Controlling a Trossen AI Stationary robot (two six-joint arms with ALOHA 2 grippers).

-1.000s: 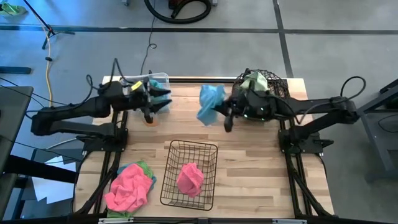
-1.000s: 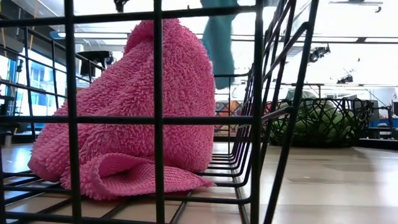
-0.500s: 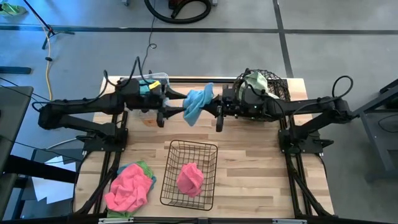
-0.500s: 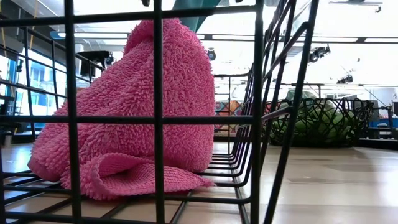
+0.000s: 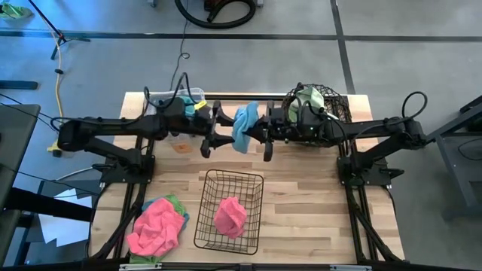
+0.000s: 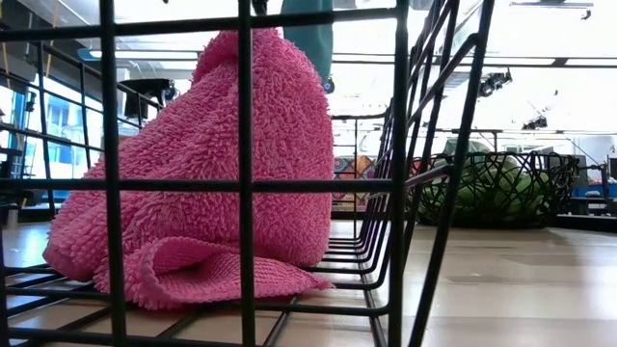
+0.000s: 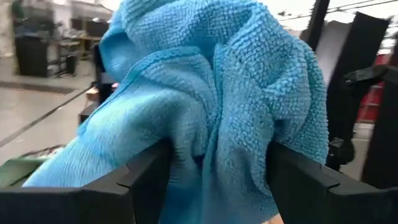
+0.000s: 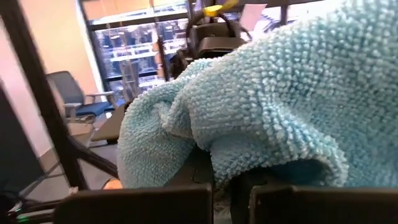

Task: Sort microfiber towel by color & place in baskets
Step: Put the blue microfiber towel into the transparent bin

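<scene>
A light blue towel (image 5: 245,124) hangs in the air over the table's far middle, between my two grippers. My right gripper (image 5: 256,130) comes from the right and is shut on it. My left gripper (image 5: 226,128) comes from the left, open, with one finger on each side of the bunched cloth (image 7: 217,112). In the low view the towel's lower end (image 6: 310,39) dangles at the top. A pink towel (image 5: 230,216) lies in the black wire basket (image 5: 211,226). A green towel (image 5: 307,96) sits in the round woven basket (image 5: 331,102). The clear bin (image 5: 194,93) is largely hidden by the left arm. My right gripper pinches a bunched fold of the blue towel (image 8: 249,155) between its two fingers (image 8: 155,202), coming level from the table's right. The towel is lifted clear and hangs slack below the fingers. My left gripper reaches level from the table's left; the cloth fills the gap between its open fingers (image 7: 146,183) and lies against their inner faces.
A heap of pink and green towels (image 5: 158,224) lies at the table's near left corner. The wire basket stands at the near middle, its bars (image 6: 241,183) filling the low view. Bare wood (image 5: 324,211) shows at the near right.
My left gripper has moved toward the table's right, away from the clear bin, until its fingers stand around the blue towel. My right gripper has carried the towel a little toward the table's left and then held; the towel now hangs between both grippers.
</scene>
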